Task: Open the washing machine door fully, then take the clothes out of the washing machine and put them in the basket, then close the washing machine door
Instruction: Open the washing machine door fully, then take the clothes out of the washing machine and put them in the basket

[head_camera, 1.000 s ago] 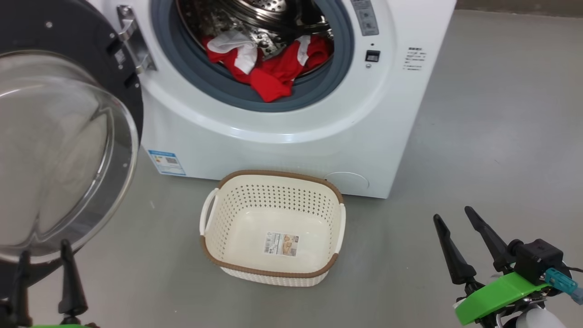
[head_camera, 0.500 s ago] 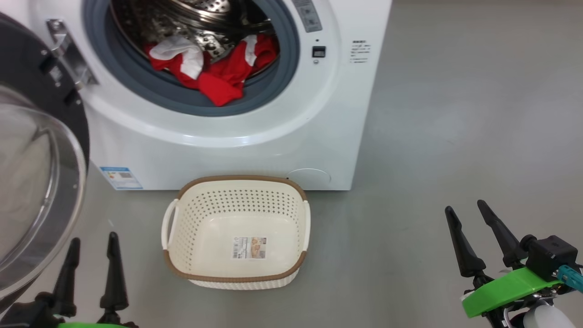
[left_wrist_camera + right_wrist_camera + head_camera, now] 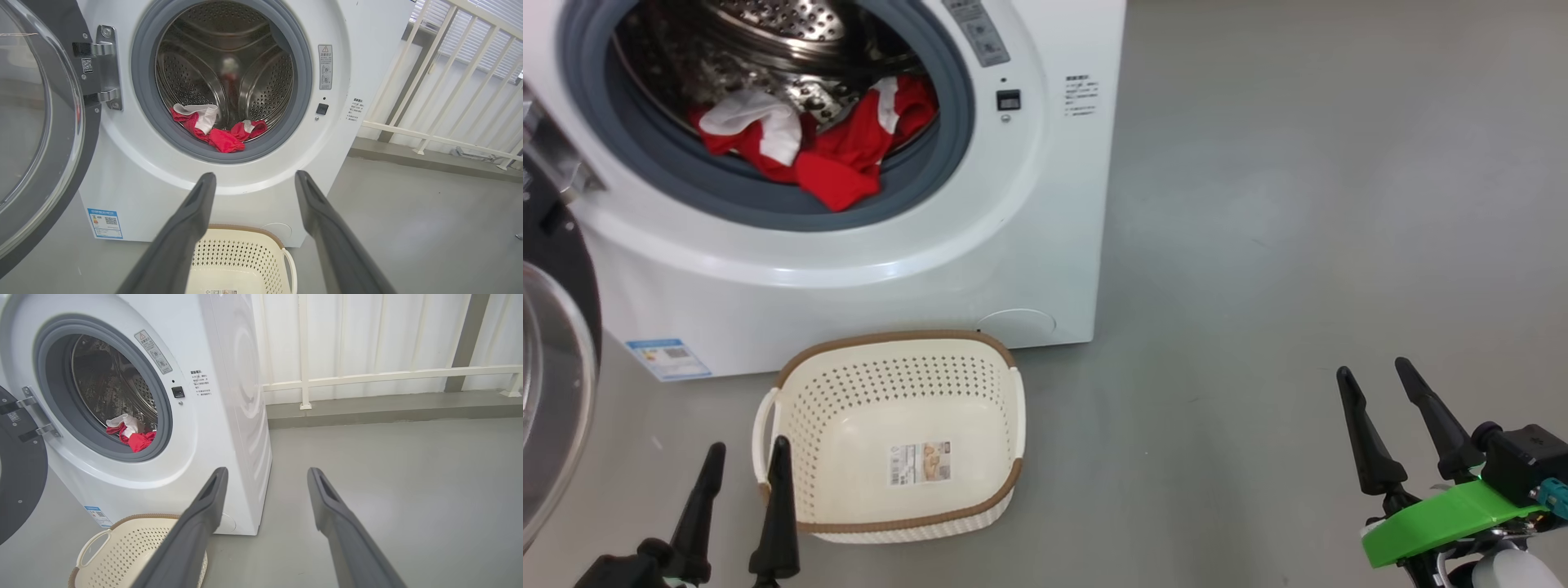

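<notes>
Grey floor (image 3: 1298,204) fills the right half of the head view, and a white railing (image 3: 388,377) runs along the wall at the back of the right wrist view. At the far left edge of the head view the washing machine door (image 3: 556,367) stands swung open, its black rim and clear glass bowl cut off by the frame. Right of it, in the upper left, the washing machine (image 3: 1029,229) shows its grey rubber ring and steel drum. The clothes (image 3: 825,159), red with white panels, lie low in the drum, one red fold draped onto the ring. At the lower left the left gripper (image 3: 750,442) hovers with its fingers spread apart, gripping nothing, just beside the left handle of the basket (image 3: 890,336). That basket sits on the floor just in front of the machine, a sticker on its bottom. At the lower right the right gripper (image 3: 1372,364) is likewise spread wide over bare floor, well apart from the basket.
</notes>
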{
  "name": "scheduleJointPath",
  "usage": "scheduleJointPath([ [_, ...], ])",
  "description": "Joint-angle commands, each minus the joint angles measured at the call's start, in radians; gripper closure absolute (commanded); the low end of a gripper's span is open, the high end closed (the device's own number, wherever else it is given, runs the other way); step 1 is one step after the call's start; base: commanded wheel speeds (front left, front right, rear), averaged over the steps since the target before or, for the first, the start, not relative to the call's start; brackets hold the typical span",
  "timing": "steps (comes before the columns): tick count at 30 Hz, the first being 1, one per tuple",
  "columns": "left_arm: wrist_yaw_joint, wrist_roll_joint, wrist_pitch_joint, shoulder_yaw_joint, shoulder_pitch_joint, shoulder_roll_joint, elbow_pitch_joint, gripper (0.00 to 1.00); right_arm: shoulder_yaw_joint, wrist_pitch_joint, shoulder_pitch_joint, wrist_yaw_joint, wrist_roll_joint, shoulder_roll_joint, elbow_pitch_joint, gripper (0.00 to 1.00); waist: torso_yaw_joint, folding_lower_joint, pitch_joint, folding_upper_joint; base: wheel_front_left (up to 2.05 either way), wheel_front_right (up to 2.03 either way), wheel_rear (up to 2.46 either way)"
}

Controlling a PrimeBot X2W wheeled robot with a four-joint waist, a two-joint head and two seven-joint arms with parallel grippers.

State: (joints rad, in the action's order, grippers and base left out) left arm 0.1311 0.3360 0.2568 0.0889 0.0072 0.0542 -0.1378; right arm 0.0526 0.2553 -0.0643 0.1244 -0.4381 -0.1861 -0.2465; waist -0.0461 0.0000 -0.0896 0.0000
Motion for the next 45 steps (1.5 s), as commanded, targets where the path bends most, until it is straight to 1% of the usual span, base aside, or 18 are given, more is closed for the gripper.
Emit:
scheduleJointPath([
  [1, 0.0, 0.006, 0.005, 0.023, 0.004, 0.022, 0.027, 0.0, 0.018, 0.006, 0.001, 0.006, 0.005, -0.011, 0.025, 0.0, -0.019, 0.0, 0.007, 0.0, 0.0, 0.0, 0.0],
  [8, 0.0, 0.011, 0.005, 0.014, 0.012, 0.021, 0.029, 0.0, 0.008, 0.006, 0.012, 0.006, 0.004, -0.011, 0.028, 0.0, -0.046, 0.0, 0.014, 0.0, 0.0, 0.0, 0.0],
  [16, 0.0, 0.007, 0.005, 0.012, 0.02, 0.022, 0.034, 0.0, 0.005, 0.006, 0.02, 0.006, 0.005, -0.006, 0.028, 0.0, -0.056, 0.0, 0.022, 0.0, 0.0, 0.0, 0.0],
  [45, 0.0, -0.006, 0.005, 0.027, 0.01, 0.022, 0.057, 0.0, 0.003, 0.006, 0.017, 0.006, 0.009, -0.007, 0.034, 0.0, -0.042, 0.0, 0.016, 0.0, 0.0, -0.02, 0.01],
])
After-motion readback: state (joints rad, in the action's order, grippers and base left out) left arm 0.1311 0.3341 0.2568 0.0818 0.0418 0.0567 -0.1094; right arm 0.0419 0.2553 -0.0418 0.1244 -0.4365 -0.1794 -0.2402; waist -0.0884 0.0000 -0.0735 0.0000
